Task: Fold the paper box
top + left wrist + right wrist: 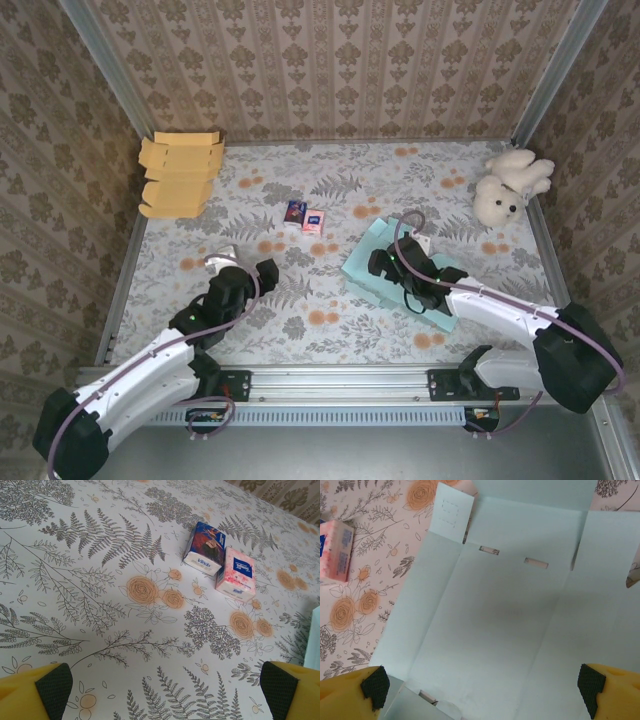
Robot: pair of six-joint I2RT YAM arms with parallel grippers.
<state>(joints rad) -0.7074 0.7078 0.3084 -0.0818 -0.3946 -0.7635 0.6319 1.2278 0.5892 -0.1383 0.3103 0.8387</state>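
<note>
The paper box (510,620) is a pale teal sheet lying unfolded and flat on the flowered table, with creases, two small slots and a side flap showing. In the top view the paper box (372,278) lies right of centre under my right arm. My right gripper (482,687) hovers just above the sheet, open, with nothing between its yellow fingers (375,685); from above, the right gripper (395,258) is over the sheet's far part. My left gripper (245,270) stands open over bare tablecloth, left of the box. In its wrist view, the left gripper (167,690) holds nothing.
A dark blue tissue pack (204,555) and a pink one (236,574) lie side by side ahead of the left gripper. Flat orange cardboard sheets (180,172) sit at the back left. A white plush toy (510,185) lies at the back right. Patterned walls enclose the table.
</note>
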